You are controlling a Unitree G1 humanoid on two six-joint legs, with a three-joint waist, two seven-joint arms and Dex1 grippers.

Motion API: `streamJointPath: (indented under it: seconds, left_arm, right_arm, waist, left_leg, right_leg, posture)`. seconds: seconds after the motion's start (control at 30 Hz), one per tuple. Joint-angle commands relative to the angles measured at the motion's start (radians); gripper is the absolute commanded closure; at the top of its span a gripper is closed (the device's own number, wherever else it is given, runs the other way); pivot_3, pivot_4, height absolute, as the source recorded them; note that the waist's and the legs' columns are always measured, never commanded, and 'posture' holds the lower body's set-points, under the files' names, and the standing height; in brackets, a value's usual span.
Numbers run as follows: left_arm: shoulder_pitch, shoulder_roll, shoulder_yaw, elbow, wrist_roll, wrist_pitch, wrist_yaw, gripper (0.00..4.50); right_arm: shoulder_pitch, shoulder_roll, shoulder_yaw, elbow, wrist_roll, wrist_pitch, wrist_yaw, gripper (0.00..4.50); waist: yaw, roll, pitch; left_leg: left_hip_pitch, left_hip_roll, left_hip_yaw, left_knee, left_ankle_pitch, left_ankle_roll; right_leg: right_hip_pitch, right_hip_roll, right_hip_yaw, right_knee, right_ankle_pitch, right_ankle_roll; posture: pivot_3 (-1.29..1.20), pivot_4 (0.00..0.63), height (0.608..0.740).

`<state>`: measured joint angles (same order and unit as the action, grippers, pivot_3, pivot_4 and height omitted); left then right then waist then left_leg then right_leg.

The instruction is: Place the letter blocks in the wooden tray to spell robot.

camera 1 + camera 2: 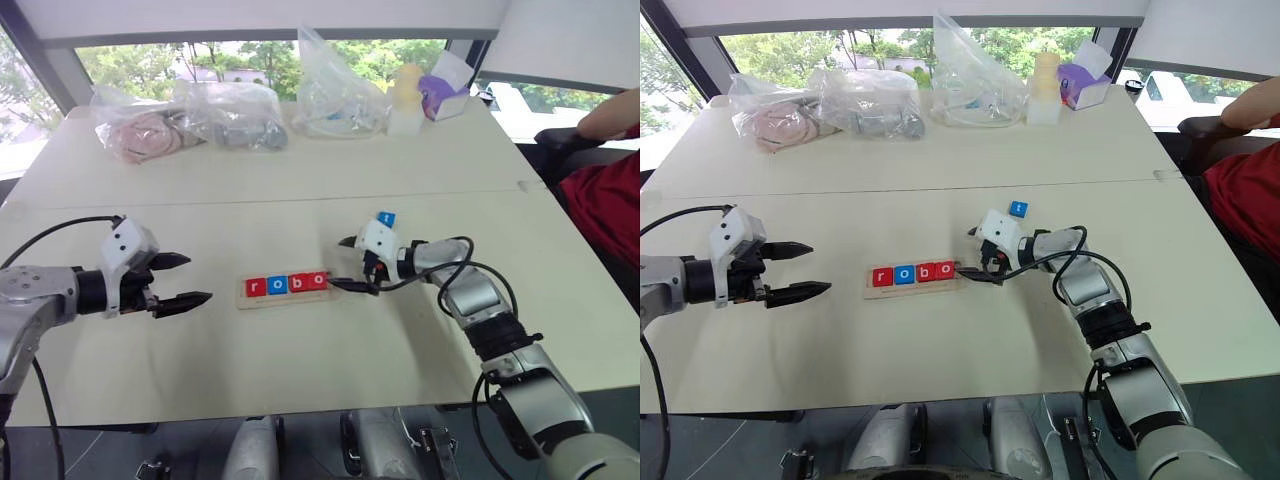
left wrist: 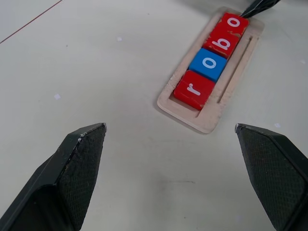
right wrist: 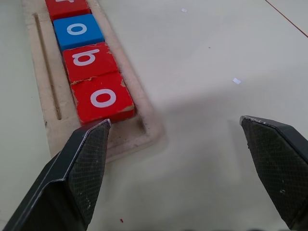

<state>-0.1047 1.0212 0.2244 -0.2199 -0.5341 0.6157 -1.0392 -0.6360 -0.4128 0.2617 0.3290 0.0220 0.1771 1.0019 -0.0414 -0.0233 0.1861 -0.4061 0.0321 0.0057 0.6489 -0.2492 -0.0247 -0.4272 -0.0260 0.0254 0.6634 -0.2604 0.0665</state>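
Left eye view: wooden tray (image 1: 284, 292) on a table (image 1: 300, 200), four letter blocks (image 1: 287, 284) spelling "robo".
Blue "t" block (image 1: 387, 219) lies beyond the right gripper (image 1: 352, 264); left gripper (image 1: 180, 280) and right both wide open, empty.

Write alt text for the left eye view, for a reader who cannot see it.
A wooden tray on a pale table holds four letter blocks spelling "robo", red, blue, red, red. The blue t block lies loose on the table beyond the right gripper, which hangs open by the tray's right end; the left gripper is open to the tray's left. Plastic bags line the far edge.
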Motion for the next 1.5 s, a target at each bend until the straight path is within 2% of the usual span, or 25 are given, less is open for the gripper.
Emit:
streamJointPath:
  seconds: [0.03, 0.63, 0.77, 0.9, 1.07, 1.27, 1.5]
  left_arm:
    - [0.005, -0.004, 0.037, -0.037, -0.006, -0.004, 0.009, 0.00]
    - [0.007, -0.042, 0.013, -0.078, -0.009, 0.010, 0.040, 0.00]
    - [-0.022, -0.060, -0.008, -0.113, -0.028, 0.015, 0.037, 0.00]
    - [-0.114, -0.128, -0.039, -0.136, -0.052, 0.028, 0.084, 0.00]
    - [-0.221, -0.214, -0.119, -0.102, 0.040, -0.016, 0.172, 0.00]
    - [-0.287, -0.293, -0.188, -0.069, 0.096, -0.049, 0.218, 0.00]
    - [-0.237, -0.289, -0.178, -0.095, 0.103, -0.051, 0.218, 0.00]
  right_arm:
    - [-0.012, 0.006, -0.004, -0.007, 0.002, -0.021, -0.004, 0.05]
    - [-0.048, 0.046, -0.007, 0.050, -0.002, -0.043, -0.021, 0.05]
    - [-0.028, -0.006, -0.112, -0.057, 0.055, 0.066, -0.071, 0.05]
    - [-0.022, -0.010, -0.282, -0.178, 0.147, 0.303, -0.226, 0.05]
    - [-0.040, 0.099, -0.408, -0.212, 0.100, 0.577, -0.604, 0.05]
    - [0.008, 0.264, -0.412, -0.170, 0.061, 0.565, -0.844, 0.05]
    - [-0.021, 0.339, -0.394, -0.030, 0.031, 0.455, -0.982, 0.05]
  waist:
    - [0.000, 0.000, 0.000]
    - [-0.001, 0.000, 0.000]
    - [0.003, 0.000, 0.000]
    - [0.012, 0.000, 0.000]
    - [0.018, -0.001, -0.001]
    - [0.018, -0.001, -0.001]
    - [0.017, -0.001, -0.001]
  left_leg:
    - [0.000, 0.000, 0.000, 0.000, 0.000, 0.000]
    - [0.000, 0.000, 0.000, 0.000, 0.000, 0.000]
    - [0.000, 0.000, -0.001, 0.000, 0.000, 0.000]
    - [-0.001, 0.000, -0.001, 0.001, 0.000, 0.000]
    - [0.000, 0.000, -0.001, 0.001, 0.000, 0.000]
    - [-0.001, 0.000, 0.000, -0.001, 0.000, 0.000]
    - [-0.001, -0.001, 0.000, 0.000, 0.000, 0.000]
  right_leg:
    - [0.000, 0.000, 0.000, 0.000, 0.000, 0.000]
    - [0.000, 0.000, 0.000, 0.000, 0.000, 0.000]
    - [0.000, 0.000, 0.000, 0.000, 0.000, 0.000]
    - [0.000, -0.001, 0.000, 0.000, 0.000, 0.000]
    - [0.000, 0.001, 0.000, 0.000, 0.000, 0.000]
    - [-0.001, 0.001, 0.000, 0.001, 0.000, 0.000]
    - [-0.001, 0.000, 0.000, 0.001, 0.000, 0.000]
  posture:
    - [0.00, 0.150, 0.740]
    - [0.00, 0.150, 0.740]
    - [0.00, 0.150, 0.740]
    - [0.00, 0.150, 0.740]
    - [0.00, 0.150, 0.740]
    - [0.00, 0.150, 0.740]
    - [0.00, 0.150, 0.740]
